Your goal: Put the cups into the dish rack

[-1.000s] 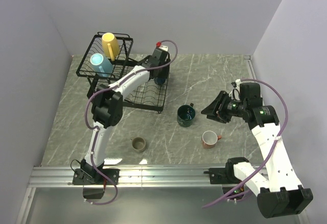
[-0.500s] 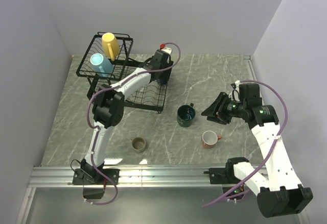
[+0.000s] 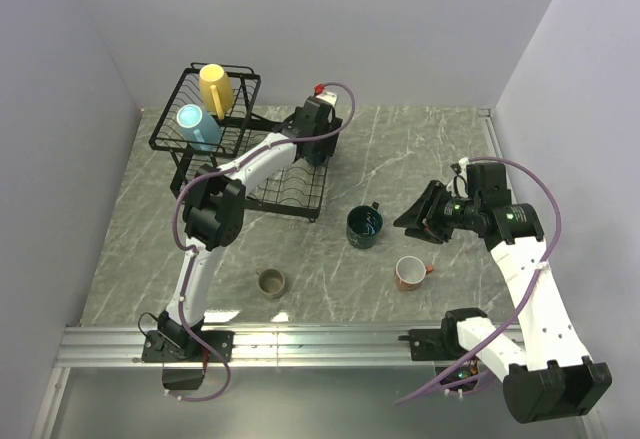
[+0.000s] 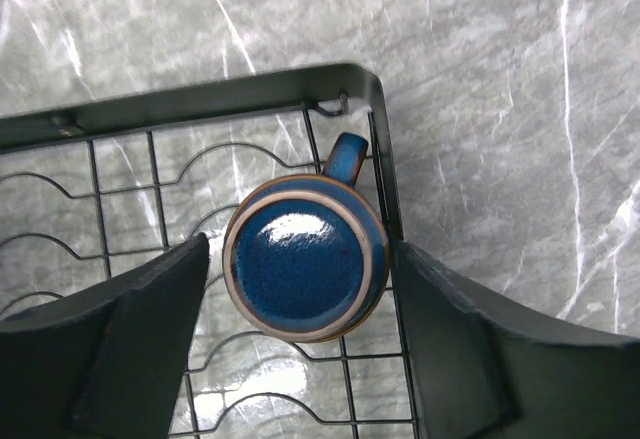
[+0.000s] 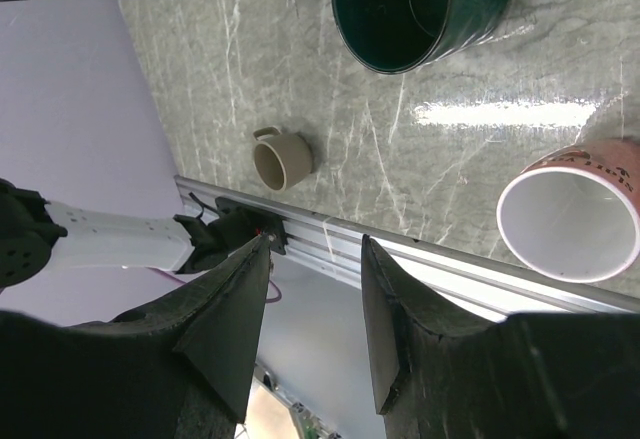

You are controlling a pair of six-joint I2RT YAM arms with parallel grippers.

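Rack, far left: the black wire two-tier dish rack (image 3: 170,106) already has the yellow ceramic mug (image 3: 213,87) and the light blue ceramic mug (image 3: 191,124) in its raised basket.
Left claw: the left gripper (image 4: 300,249) hangs over a corner of the flat slotted plate tray (image 4: 200,99), jaws spread wide and gripping nothing.
Navy cup: the small navy ceramic mug (image 4: 305,269) sits on the tray wires right between those jaws. Its handle points at the tray's corner, and a finger stands close on either side.
Table, centre: the small olive-brown mug (image 3: 271,282) stands alone near the arm bases on the grey marble-patterned tabletop (image 3: 420,149). The large dark teal mug (image 3: 365,226) is upright further right.
Table, right: the salmon-red mug with the white inside (image 3: 408,273) is upright, just beside the teal one.
Right claw: the right gripper (image 5: 315,249) hovers near the teal mug, parted and empty.
Change: since a second ago the left wrist has edged slightly to the right. The right arm and the three table mugs sit where they were.
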